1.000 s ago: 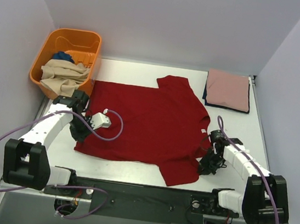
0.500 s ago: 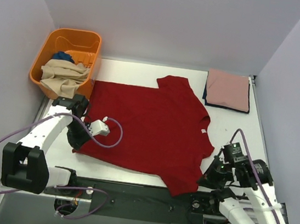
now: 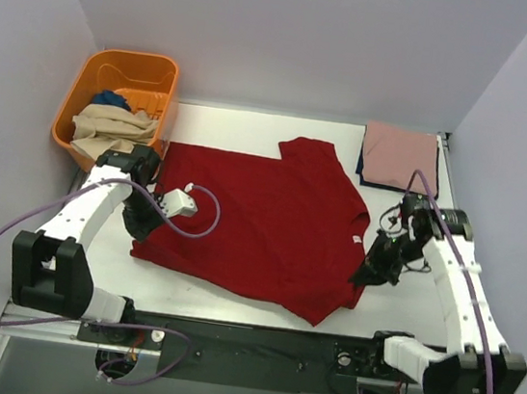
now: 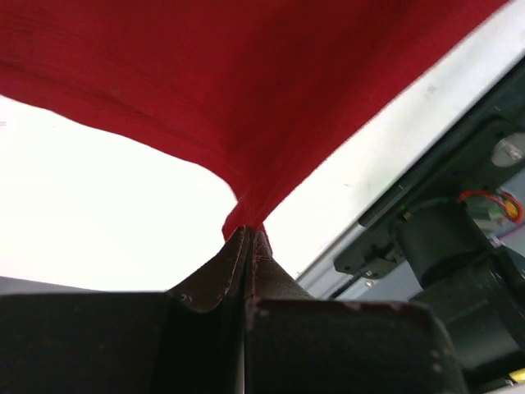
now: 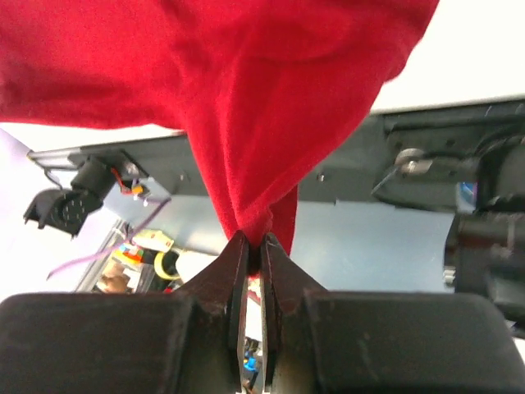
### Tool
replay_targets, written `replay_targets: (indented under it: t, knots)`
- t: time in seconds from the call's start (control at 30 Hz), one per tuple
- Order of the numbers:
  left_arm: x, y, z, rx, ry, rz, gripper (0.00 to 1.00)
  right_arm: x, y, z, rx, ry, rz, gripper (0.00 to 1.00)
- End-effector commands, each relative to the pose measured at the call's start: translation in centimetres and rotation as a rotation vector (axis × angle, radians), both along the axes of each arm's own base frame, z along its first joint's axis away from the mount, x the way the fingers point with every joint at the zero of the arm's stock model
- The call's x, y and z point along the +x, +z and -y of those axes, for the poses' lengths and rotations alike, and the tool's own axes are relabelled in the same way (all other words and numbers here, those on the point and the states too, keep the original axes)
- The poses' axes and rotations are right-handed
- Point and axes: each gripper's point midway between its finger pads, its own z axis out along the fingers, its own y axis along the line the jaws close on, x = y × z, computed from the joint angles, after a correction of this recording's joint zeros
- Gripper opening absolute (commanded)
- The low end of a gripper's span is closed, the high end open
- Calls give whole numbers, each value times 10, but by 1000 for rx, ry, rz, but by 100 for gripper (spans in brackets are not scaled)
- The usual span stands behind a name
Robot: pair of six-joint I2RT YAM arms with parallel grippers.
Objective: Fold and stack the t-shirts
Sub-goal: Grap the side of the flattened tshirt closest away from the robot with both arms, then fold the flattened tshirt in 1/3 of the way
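The dark red t-shirt (image 3: 260, 221) lies spread across the middle of the white table. My left gripper (image 3: 142, 232) is shut on its left near corner; in the left wrist view the red cloth (image 4: 246, 107) runs up from the closed fingertips (image 4: 234, 254). My right gripper (image 3: 367, 274) is shut on its right edge and holds it lifted; in the right wrist view the cloth (image 5: 246, 107) hangs bunched from the pinch. A folded dusty pink shirt (image 3: 400, 157) lies on a navy one (image 3: 362, 167) at the back right. Beige (image 3: 107, 128) and blue (image 3: 111, 98) shirts lie in the basket.
An orange plastic basket (image 3: 135, 68) stands at the back left corner, close behind my left arm. The table's front edge with the black rail (image 3: 245, 340) runs just below the shirt. Grey walls close in both sides.
My right gripper has risen and moved back up the table with the shirt's right edge. The near right corner of the shirt has drawn in. My left gripper shifted slightly back.
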Motion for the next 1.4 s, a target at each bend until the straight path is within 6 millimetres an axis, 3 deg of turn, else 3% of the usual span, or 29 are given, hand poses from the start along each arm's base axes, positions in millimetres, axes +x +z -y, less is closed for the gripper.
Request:
replay_targets:
  t: [0.0, 0.17, 0.3, 0.4, 0.77, 0.9, 0.97, 1.13, 1.37]
  knots:
    - [49, -1, 0, 19, 75, 135, 0, 71, -15, 26, -119, 121, 138, 0]
    - [88, -8, -11, 82, 175, 200, 0, 139, -45, 11, -57, 212, 157, 0]
    - [115, -17, -14, 105, 229, 251, 0, 177, -54, 16, -109, 261, 171, 0]
    - [122, -23, -10, 93, 276, 233, 0, 202, -53, 16, -124, 290, 204, 0]
    - [129, -37, -28, 174, 315, 256, 0, 237, -67, 8, -128, 364, 207, 0]
    - [134, -39, -33, 191, 342, 279, 0, 252, -66, 19, -177, 342, 224, 0]
    - [138, -41, -34, 194, 343, 296, 0, 255, -66, 22, -189, 344, 230, 0]
    - [148, -47, -26, 165, 358, 278, 0, 259, -74, -2, -137, 419, 231, 0]
    - [151, -48, -25, 167, 347, 300, 0, 266, -90, 0, -157, 384, 189, 0]
